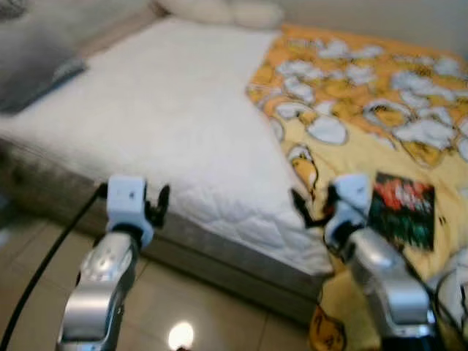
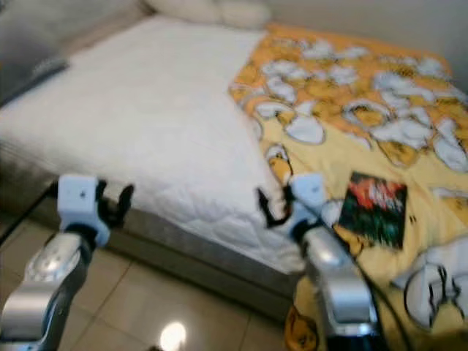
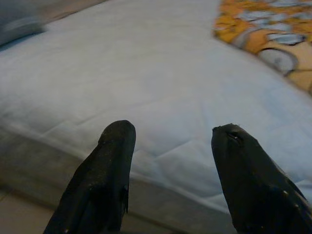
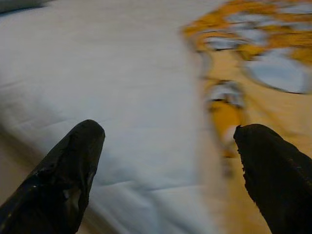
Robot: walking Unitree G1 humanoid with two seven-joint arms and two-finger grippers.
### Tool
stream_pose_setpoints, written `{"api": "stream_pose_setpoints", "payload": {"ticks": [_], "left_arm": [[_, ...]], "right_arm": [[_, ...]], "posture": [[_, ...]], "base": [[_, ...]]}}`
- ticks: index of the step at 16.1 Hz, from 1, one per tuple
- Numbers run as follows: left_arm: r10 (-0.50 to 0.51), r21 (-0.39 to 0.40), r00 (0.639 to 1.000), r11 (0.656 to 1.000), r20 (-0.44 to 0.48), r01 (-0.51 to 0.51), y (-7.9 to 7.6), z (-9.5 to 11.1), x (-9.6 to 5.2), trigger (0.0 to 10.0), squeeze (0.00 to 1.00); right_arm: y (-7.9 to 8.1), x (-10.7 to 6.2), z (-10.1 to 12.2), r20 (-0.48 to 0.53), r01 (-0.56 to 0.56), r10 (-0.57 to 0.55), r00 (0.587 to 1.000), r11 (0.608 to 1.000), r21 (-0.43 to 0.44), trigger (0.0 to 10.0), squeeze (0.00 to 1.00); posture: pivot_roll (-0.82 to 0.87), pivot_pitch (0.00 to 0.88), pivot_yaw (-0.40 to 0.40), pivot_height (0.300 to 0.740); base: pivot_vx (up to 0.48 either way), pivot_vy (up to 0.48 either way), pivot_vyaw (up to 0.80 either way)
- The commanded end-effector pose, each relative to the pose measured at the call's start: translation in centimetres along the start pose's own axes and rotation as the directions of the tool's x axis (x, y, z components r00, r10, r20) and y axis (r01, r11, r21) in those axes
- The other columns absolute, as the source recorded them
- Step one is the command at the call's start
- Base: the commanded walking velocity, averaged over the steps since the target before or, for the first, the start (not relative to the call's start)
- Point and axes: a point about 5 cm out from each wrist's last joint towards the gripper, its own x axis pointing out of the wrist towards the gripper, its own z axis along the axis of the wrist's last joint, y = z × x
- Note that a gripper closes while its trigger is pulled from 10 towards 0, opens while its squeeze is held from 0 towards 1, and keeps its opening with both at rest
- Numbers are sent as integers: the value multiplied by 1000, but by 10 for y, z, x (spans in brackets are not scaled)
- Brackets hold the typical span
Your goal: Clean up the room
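Note:
A bed with a bare white quilted mattress (image 1: 161, 110) stands before me. A yellow blanket (image 1: 351, 95) with a white and grey cartoon pattern covers the bed's right half, its edge folded back on a slant. On the blanket near the front lies a dark book or magazine (image 1: 402, 208) with a red and green cover. My left gripper (image 1: 157, 201) hovers open at the mattress's front edge, nothing between its fingers (image 3: 114, 146). My right gripper (image 1: 311, 205) is open too, just over the blanket's folded edge near the front corner.
Two pale pillows (image 1: 219, 11) lie at the head of the bed. A grey pillow (image 1: 36, 66) sits at the far left. The bed's grey base (image 1: 219, 263) runs along the tiled floor (image 1: 190, 300). The pictures are blurred.

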Motion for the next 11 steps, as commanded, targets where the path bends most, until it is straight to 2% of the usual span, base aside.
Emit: {"api": "stream_pose_setpoints", "payload": {"ticks": [1, 5, 6, 11], "left_arm": [[-1, 4, 1000, 1000, 15, 1, -1, 4, 1, 10000, 43], [-6, 4, 1000, 1000, 18, 6, -3, 4, 3, 10000, 43], [-11, 5, 1000, 1000, 18, 11, -4, 4, 3, 10000, 43], [-25, 14, 1000, 1000, 13, 25, -6, 1, 2, 10000, 39]], "right_arm": [[-5, -1, 4, 9, 3, -3, 1000, 1000, -10, 10000, 0], [-6, 0, 4, 7, 3, -3, 1000, 1000, -15, 10000, 0], [-6, 1, 1, -10, 12, -11, 1000, 1000, 27, 10000, 0], [-4, -2, -8, -58, -31, 32, 998, 999, 17, 10000, 0]], "posture": [[-50, 23, 12, 740], [-50, 21, 12, 740], [-51, 21, 11, 740], [-58, 23, 10, 740]], "base": [[0, -442, 800], [0, -444, 800], [0, -442, 0], [0, -444, 0]]}}
